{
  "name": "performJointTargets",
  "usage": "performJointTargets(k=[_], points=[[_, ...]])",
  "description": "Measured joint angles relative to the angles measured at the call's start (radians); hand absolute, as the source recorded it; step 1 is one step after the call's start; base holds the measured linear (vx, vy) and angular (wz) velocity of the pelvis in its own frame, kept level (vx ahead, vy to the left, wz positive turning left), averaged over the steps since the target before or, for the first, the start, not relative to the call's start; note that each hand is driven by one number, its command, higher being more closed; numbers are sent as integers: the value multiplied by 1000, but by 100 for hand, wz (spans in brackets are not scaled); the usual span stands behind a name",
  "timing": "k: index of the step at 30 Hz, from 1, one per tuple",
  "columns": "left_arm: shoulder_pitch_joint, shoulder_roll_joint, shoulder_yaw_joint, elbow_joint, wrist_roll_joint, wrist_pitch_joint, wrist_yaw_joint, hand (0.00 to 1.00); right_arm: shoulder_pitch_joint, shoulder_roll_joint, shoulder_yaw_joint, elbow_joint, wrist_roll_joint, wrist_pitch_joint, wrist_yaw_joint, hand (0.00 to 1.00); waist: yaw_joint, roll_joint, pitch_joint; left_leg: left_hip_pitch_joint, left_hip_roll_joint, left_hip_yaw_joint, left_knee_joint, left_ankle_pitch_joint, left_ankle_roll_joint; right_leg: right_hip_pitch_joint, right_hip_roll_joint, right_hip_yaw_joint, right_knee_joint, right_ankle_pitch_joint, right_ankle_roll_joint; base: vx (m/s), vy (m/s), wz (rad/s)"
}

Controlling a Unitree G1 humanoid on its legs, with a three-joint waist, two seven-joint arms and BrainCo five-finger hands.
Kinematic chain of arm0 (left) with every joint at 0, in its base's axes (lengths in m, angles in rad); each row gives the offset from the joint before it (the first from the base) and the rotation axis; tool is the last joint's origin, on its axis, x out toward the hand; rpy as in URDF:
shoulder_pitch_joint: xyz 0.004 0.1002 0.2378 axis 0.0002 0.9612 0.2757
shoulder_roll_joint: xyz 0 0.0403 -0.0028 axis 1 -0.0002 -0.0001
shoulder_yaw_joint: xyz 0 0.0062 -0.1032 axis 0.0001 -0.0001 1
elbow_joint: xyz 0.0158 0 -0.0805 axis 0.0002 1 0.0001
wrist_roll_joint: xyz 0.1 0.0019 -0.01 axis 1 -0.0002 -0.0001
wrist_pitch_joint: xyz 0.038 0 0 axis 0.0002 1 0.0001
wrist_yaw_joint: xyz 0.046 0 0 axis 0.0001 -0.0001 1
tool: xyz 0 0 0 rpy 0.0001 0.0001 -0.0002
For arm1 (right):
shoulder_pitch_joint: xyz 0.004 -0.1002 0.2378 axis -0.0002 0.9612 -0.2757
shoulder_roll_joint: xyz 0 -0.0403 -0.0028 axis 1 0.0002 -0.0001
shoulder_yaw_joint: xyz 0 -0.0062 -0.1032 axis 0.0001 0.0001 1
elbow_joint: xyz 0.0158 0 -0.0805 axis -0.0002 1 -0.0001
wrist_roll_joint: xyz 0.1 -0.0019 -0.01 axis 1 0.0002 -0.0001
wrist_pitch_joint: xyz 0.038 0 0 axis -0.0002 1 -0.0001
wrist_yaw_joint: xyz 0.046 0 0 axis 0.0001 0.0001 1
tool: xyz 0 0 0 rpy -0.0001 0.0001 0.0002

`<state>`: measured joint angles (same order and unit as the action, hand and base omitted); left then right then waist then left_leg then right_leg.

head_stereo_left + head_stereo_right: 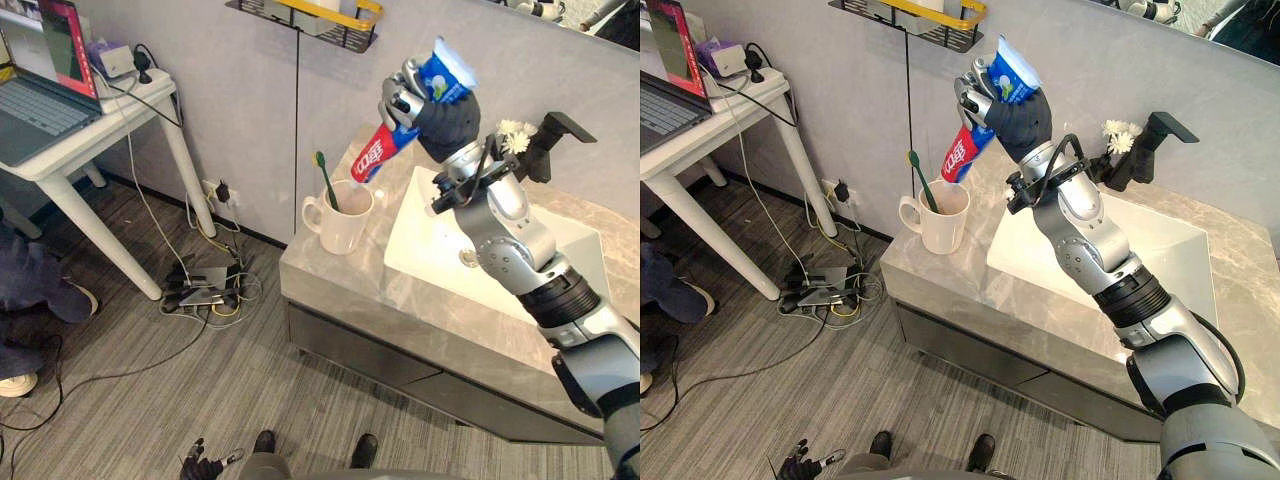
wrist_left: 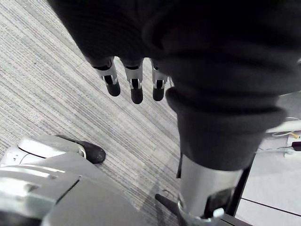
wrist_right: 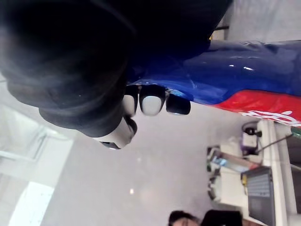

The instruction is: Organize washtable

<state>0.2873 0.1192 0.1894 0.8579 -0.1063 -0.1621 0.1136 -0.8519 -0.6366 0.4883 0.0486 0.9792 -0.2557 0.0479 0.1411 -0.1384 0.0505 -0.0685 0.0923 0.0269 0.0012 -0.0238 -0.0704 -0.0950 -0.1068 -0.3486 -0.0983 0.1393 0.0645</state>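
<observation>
- The right hand (image 1: 415, 105) was raised above the left end of the grey stone worktop (image 1: 340, 285), its fingers (image 3: 153, 100) and thumb curled tightly round a toothpaste tube (image 1: 382, 150).
- The grip sat on the tube's blue upper part, near its flat crimped end. This left the red lower part free and pointing down on a slant.
- The tube's lower end hung just over the rim of a white mug (image 1: 343, 222), apart from it and not yet inside. The tilt seemed chosen so that the tube could slide into the mug's mouth.
- The mug stood upright on the worktop beside the white sink basin (image 1: 440, 235), handle turned away from the basin. A green toothbrush (image 1: 326, 180) leaned in it against the far-left rim, which left the near side of the opening clear for the tube.
- Judged from this, the step in hand was dropping the toothpaste in with the brush. The descent would need to miss the brush handle and not tip the mug.
- A black tap (image 1: 548, 148) and small white flowers (image 1: 515, 135) stood behind the basin, well apart from the mug.
- The left hand (image 2: 135, 84) hung idle over the striped floor, fingers relaxed and holding nothing.
</observation>
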Motion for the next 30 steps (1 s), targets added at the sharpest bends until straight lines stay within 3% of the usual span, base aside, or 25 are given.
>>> performJointTargets(k=[14, 30], points=[[-4, -1, 0, 5, -22, -1, 1, 0, 38, 49, 42, 9, -9, 21, -7, 100, 7, 0, 4, -13, -2, -2, 1, 0, 0, -11, -1, -1, 0, 0, 0, 5, 0, 0], [-4, -21, 10, 19, -61, -3, 1, 0, 37, 83, 24, 44, -48, 23, -74, 100, 18, -1, 17, -59, -3, -61, 2, 5, -5, -22, -3, -53, 0, -8, 1, 19, 0, 10]])
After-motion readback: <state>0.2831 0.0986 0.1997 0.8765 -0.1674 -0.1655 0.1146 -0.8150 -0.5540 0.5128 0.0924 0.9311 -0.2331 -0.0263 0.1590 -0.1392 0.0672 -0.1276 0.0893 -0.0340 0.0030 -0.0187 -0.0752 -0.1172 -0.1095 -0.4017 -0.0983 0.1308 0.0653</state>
